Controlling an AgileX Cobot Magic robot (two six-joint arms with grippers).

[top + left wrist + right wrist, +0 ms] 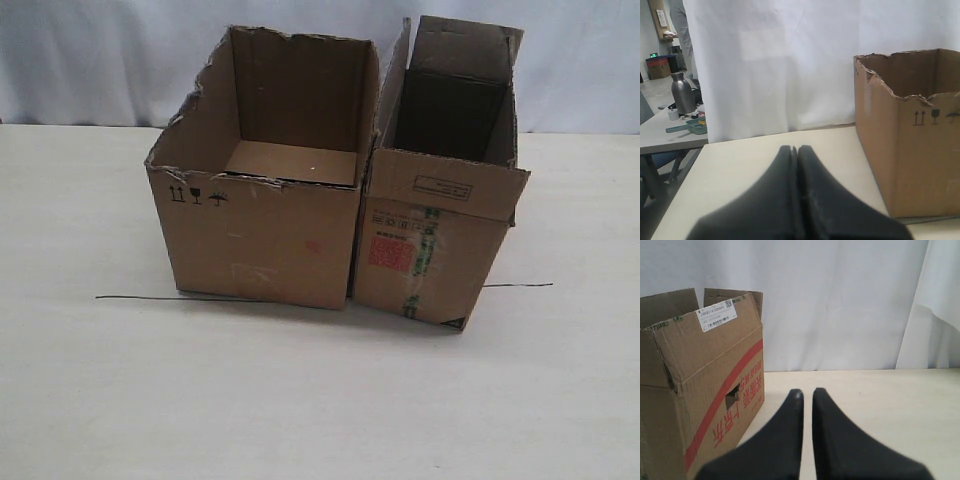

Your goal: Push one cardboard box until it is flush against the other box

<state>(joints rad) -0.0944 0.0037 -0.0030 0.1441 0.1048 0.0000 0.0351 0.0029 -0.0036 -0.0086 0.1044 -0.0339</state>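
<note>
Where the cardboard box (430, 240) meets the other box (265, 200), black line (140, 297) beneath

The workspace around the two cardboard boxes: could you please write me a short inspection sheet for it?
Surface: pale table, with a thin dark line running under the boxes.
Job's things: narrow cardboard box with flaps stands against the other box at their near corners; both open-topped.
Clutter: nothing seen on this table.
Grippers: left gripper shut, empty; right gripper slightly parted, empty; both clear of the boxes.
Cables: nothing seen.
Surroundings: white curtain; side table with a metal bottle.
</note>
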